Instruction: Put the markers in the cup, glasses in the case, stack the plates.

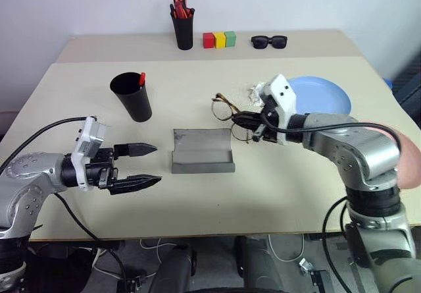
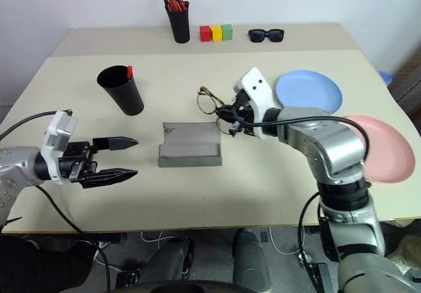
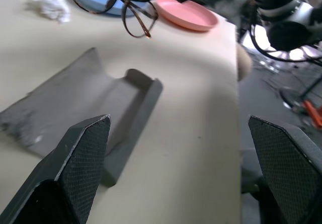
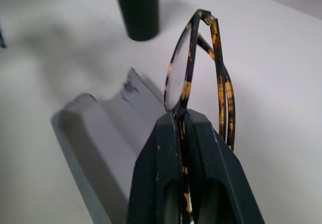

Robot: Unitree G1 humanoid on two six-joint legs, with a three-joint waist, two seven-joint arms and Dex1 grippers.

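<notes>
The right end effector (image 4: 182, 121) is pinched tight on the thin rim of the glasses (image 1: 227, 108), up off the counter (image 1: 276, 187) beside the open case (image 1: 202, 151). They could slip or twist and miss it. The left end effector (image 1: 152, 164) waits wide open.

Silver-grey metal arms with black joints and black cables; white wrist blocks; each hand (image 1: 137, 166) has two black textured fingers (image 3: 83, 156).

The glasses (image 4: 193, 78) hang lifted beside the open grey case (image 1: 202, 151). A red-capped marker (image 1: 141, 78) stands in the black cup (image 1: 131, 96). Blue plate (image 2: 309, 90) and pink plate (image 2: 385, 149) lie apart.
</notes>
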